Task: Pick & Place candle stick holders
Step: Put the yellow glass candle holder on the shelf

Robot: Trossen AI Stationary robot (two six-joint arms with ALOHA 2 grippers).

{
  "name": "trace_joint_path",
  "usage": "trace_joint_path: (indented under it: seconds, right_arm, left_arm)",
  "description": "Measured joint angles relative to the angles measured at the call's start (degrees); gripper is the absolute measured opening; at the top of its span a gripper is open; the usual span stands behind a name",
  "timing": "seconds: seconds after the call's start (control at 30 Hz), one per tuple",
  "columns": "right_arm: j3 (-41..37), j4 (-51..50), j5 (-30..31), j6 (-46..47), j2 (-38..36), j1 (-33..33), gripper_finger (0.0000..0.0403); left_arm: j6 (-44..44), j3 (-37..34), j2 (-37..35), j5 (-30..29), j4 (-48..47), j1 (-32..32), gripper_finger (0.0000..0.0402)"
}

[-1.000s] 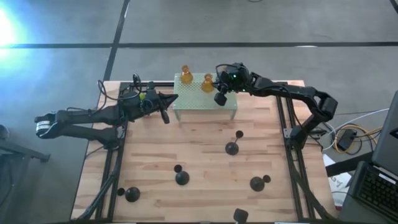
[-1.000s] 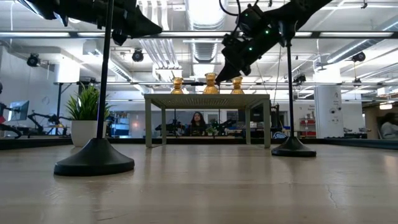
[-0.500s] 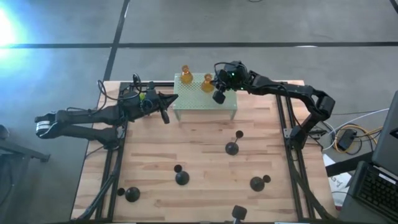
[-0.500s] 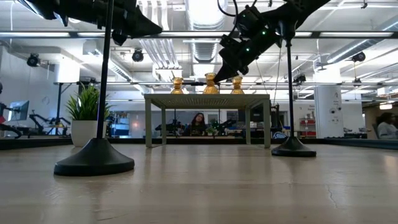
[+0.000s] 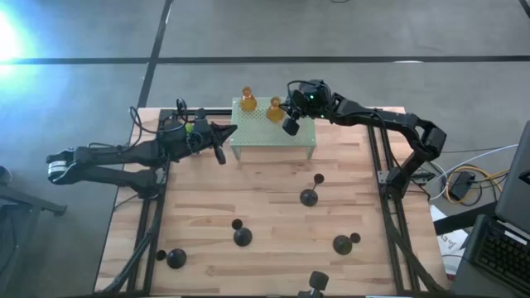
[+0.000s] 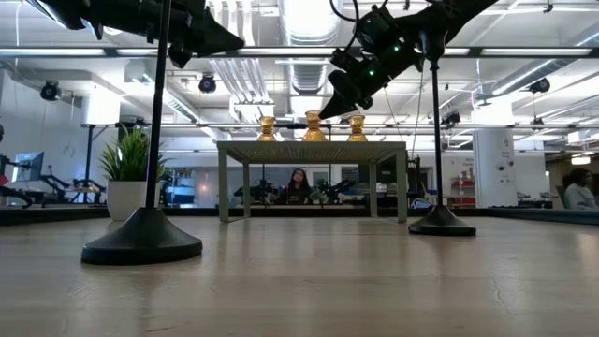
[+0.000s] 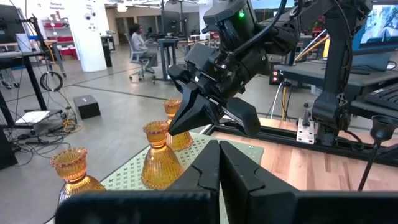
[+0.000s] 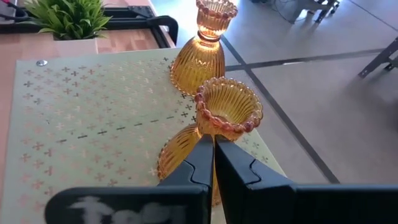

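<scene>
Now, operator, your scene reads as follows.

Right gripper: you have the right gripper over the mint-green stand at the table's far edge; its fingers lie pressed together with no gap, tips right at the neck of the middle amber holder, gripping nothing.

Left gripper: your left gripper hangs just off the stand's left end, fingers closed against each other, empty.

Amber holders: you can count three in the low view, standing upright in a row on the stand top. The middle amber holder is the one at the right gripper's tips. A second amber holder stands just beyond it, near the stand's back edge. The third amber holder shows in the left wrist view.

Black holders: you have four black holders upright on the wooden table, well apart from the stand: one mid-table, one nearer the front, one front left, one front right.

Plant: a small potted plant sits at the far left, beside the stand.

Room: a person sits beyond the table, seen under the stand.
</scene>
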Motion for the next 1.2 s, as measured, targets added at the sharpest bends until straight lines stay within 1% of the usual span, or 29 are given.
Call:
trace_joint_path:
  seconds: [0.3, 0.5, 0.7, 0.83, 0.93, 1.0, 1.07, 1.2]
  right_arm:
    - [0.00, 2.89, 0.19, -0.74, 0.00, -0.35, 0.0008]
    - [0.00, 2.70, 0.19, -0.76, 0.00, -0.83, 0.0008]
    - [-0.02, -1.19, 0.17, -0.53, -1.67, -0.72, 0.0008]
    - [0.00, -4.43, 0.16, 0.55, -3.54, 0.00, 0.0008]
    - [0.00, -4.93, -1.31, 1.59, -3.80, 1.51, 0.0008]
    - [0.00, -5.06, -1.97, 1.99, -3.80, 2.87, 0.0008]
    - [0.00, -5.29, -1.08, 1.38, -3.85, 4.30, 0.0008]
    - [-0.07, -7.85, 4.67, -0.53, -6.69, 6.14, 0.0008]
  left_arm:
    - [0.00, 0.07, 0.00, 0.01, 0.36, 0.00, 0.0006]
    - [0.00, 0.09, 0.00, 0.01, 0.35, 0.00, 0.0007]
    - [-1.40, 0.09, 0.02, -0.09, 0.28, 0.04, 0.0005]
    - [-1.61, 0.09, 0.04, -1.41, -0.70, 0.17, 0.0006]
    - [-1.62, 0.09, 0.04, -1.67, -0.61, 0.18, 0.0004]
    - [-1.62, 0.09, 0.04, -3.36, -0.65, 0.17, 0.0003]
    - [-1.56, 0.10, 0.33, -6.33, -1.13, 0.23, 0.0002]
    - [-1.91, 0.11, 2.79, -9.28, -1.77, 1.00, 0.0002]
